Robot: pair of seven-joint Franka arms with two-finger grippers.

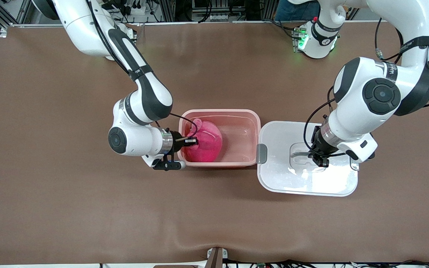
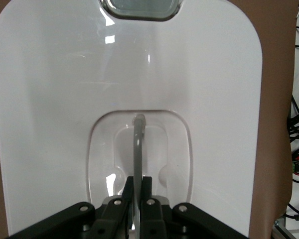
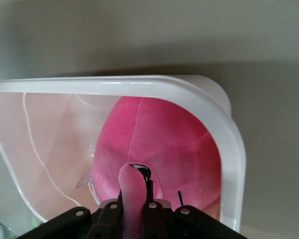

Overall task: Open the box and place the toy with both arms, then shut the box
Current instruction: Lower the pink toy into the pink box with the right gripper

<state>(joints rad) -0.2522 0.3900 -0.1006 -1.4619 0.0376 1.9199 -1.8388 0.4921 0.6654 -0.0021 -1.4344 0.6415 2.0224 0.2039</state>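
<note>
The pink box [image 1: 218, 111] stands open at mid-table, its rim [image 3: 139, 82] close in the right wrist view. The pink toy [image 1: 205, 143] sits inside it, at the right arm's end. My right gripper [image 1: 191, 140] reaches over that end wall and is shut on a pink flap of the toy [image 3: 159, 144], which fills the jaws of the gripper [image 3: 134, 189]. The white lid [image 1: 307, 163] is held up beside the box, toward the left arm's end. My left gripper [image 1: 320, 162] is over the lid's middle, shut on its thin grey handle [image 2: 138, 144], as the gripper [image 2: 138, 184] shows in its own view.
A grey clip [image 1: 261, 153] on the lid's edge faces the box. The brown table [image 1: 88, 204] stretches wide around both. The left arm's base with green lights [image 1: 304, 41] stands at the table's back edge. A small mount [image 1: 216, 257] sits at the front edge.
</note>
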